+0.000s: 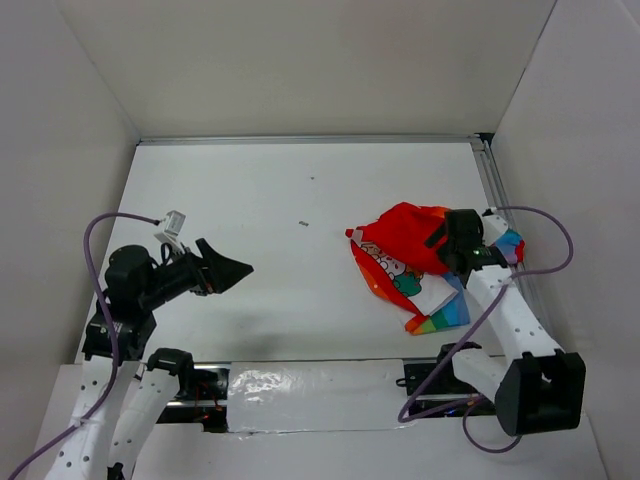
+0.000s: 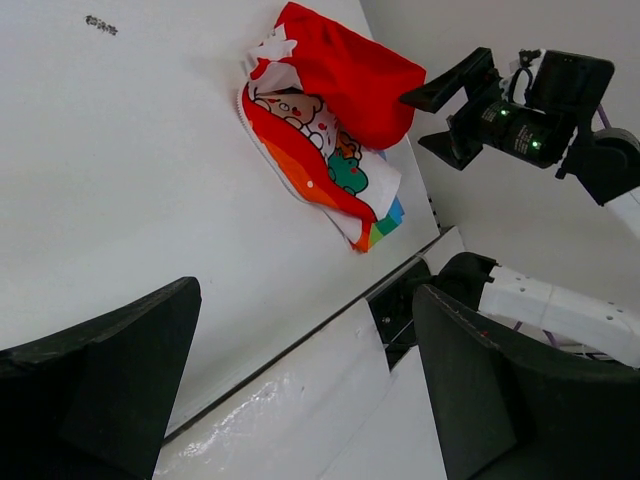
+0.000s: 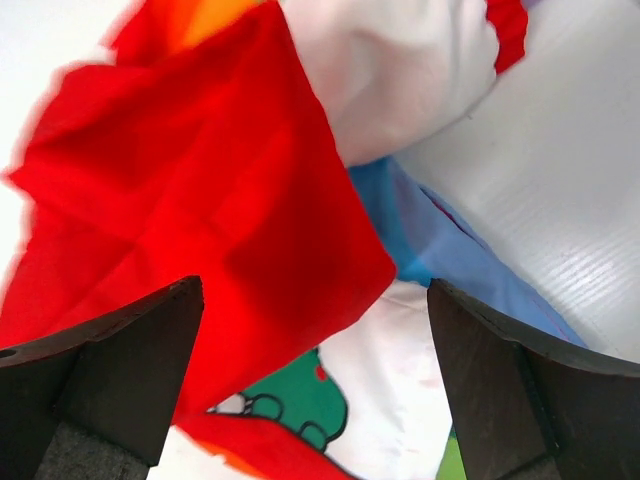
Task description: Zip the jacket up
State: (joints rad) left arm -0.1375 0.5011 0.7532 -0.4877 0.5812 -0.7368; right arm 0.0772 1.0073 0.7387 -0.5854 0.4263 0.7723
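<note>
A: Where is it?

B: The jacket (image 1: 415, 265) is bunched in a heap on the right side of the table (image 1: 270, 190). A red part is on top, and white printed and rainbow panels spill toward the near edge.

A: How will it handle?

B: I'd judge it soft, light and floppy. It should fold and drag rather than slide as one piece, and it isn't fragile. A pinch will likely lift only the top layer.

A: Where do you grab it?

B: I can't see the zipper in any view because it's buried in the folds. I'd probably take an edge of the red layer and a hem corner to spread it flat first.

A: And your right arm?

B: My right gripper (image 1: 450, 238) hangs just over the red fold, tilted down at it. The fingers are spread wide with nothing between them. In the wrist view the cloth sits below and between the fingers, but I can't tell if they touch it.

A: The left?

B: My left gripper (image 1: 226, 268) is well apart from the jacket, up off the left side of the table and pointing right toward it. It's released and holding nothing.
</note>
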